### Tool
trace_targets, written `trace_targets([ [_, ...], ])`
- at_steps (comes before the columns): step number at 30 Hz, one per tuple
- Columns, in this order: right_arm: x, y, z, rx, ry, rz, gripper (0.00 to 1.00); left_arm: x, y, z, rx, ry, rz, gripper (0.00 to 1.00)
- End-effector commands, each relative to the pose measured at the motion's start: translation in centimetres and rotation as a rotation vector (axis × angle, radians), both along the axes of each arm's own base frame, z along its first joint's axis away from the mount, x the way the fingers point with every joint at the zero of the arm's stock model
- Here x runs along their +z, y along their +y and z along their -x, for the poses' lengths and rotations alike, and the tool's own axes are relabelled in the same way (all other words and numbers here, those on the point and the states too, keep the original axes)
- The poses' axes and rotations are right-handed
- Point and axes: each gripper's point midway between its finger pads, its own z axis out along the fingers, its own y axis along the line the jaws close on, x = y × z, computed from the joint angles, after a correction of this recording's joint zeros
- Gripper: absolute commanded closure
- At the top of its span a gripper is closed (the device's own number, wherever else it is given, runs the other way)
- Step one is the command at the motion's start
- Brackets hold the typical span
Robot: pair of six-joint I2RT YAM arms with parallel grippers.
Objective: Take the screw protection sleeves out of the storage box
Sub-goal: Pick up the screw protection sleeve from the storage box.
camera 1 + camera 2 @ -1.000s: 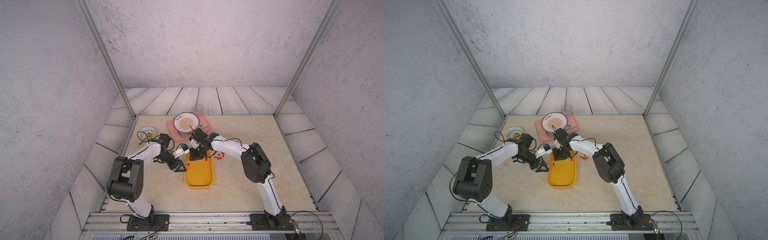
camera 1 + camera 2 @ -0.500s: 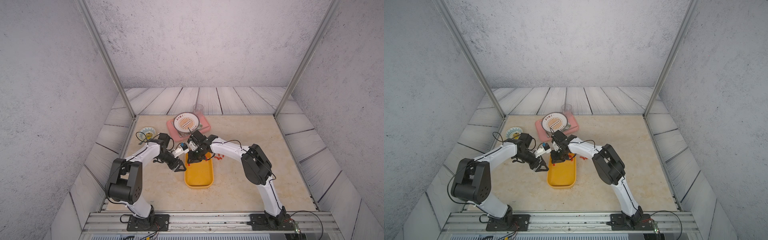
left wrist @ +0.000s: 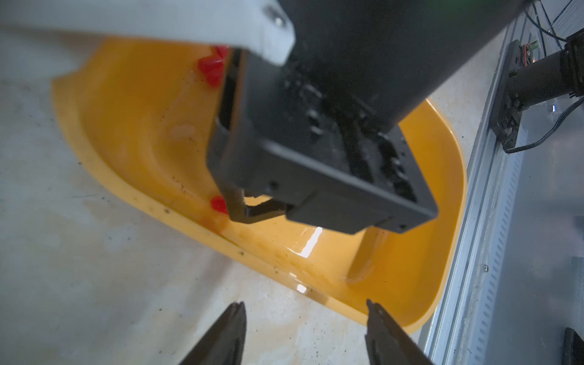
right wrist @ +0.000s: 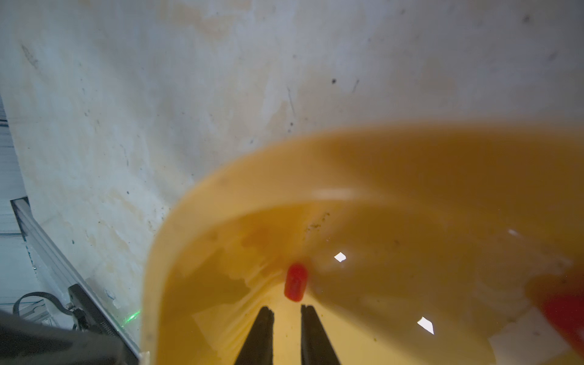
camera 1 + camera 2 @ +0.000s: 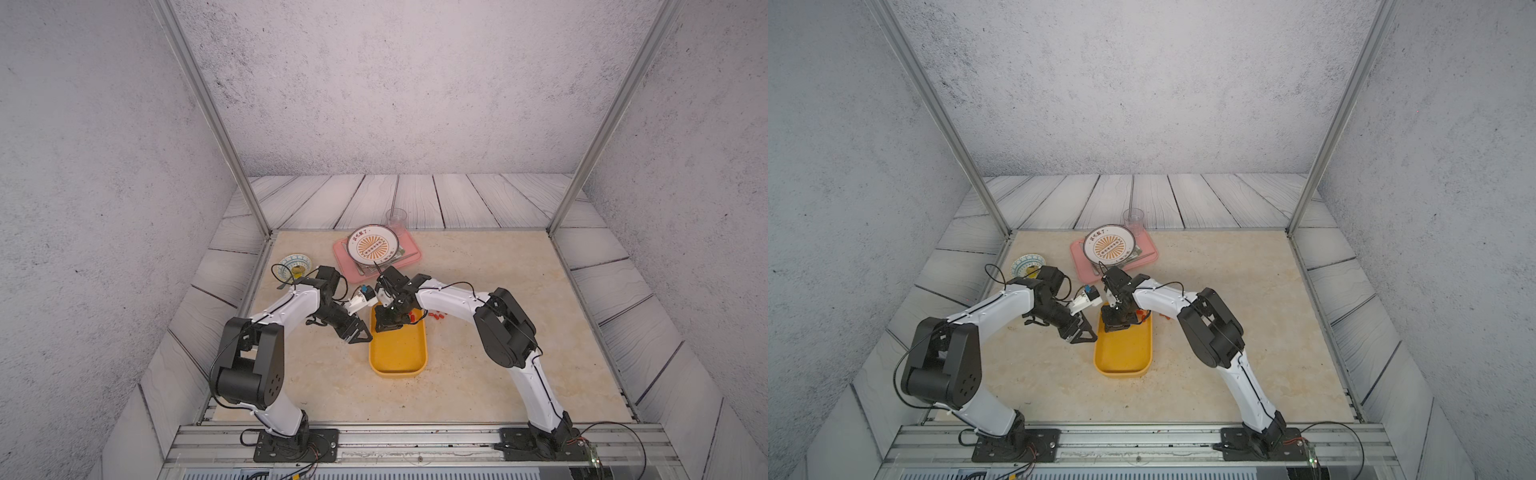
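Inside storage box (image 4: 410,158) corner, right end effector (image 4: 287,311) narrow, empty; left end effector (image 3: 304,305) wide

storage box (image 4: 379,151) rim blurred, sleeve (image 4: 565,313) cropped

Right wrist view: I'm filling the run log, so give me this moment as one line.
right tool: slightly open, inside box, tips just short of a sleeve | left tool: open, empty, beside box

Bright red screw protection sleeves (image 4: 295,282), yellow storage box (image 5: 397,353), pink tray (image 5: 340,257), white plate (image 5: 372,246) with an orange sunburst, beige marbled bench (image 5: 478,365).
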Motion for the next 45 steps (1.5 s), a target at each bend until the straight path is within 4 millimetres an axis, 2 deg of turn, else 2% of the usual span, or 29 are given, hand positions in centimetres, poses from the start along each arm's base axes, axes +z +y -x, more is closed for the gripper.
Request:
trace_targets([
  [1, -1.3, 0.1, 0.2, -0.011, 0.01, 0.031, 0.79, 0.2, 0.0, 0.5, -0.006, -0.003, -0.002, 0.35],
  [14, -3.1, -0.3, -0.2, -0.03, 0.006, 0.083, 0.79, 0.2, 0.1, 0.5, -0.006, -0.009, -0.012, 0.35],
  [24, -5.0, -2.2, 0.0, -0.048, -0.021, 0.186, 0.84, 0.3, 0.2, 0.6, -0.006, -0.014, -0.017, 0.35],
  [28, -4.0, -2.0, -0.6, -0.041, -0.048, 0.18, 0.89, 0.3, 0.3, 0.6, -0.002, -0.014, -0.02, 0.35],
  [37, 0.2, -0.3, -1.6, 0.022, -0.076, 0.038, 0.94, 0.5, 0.5, 0.5, 0.004, -0.03, -0.03, 0.35],
  [45, 2.7, -0.6, -1.4, 0.088, -0.096, -0.034, 0.95, 1.2, 0.6, 0.1, 0.022, -0.034, 0.002, 0.35],
])
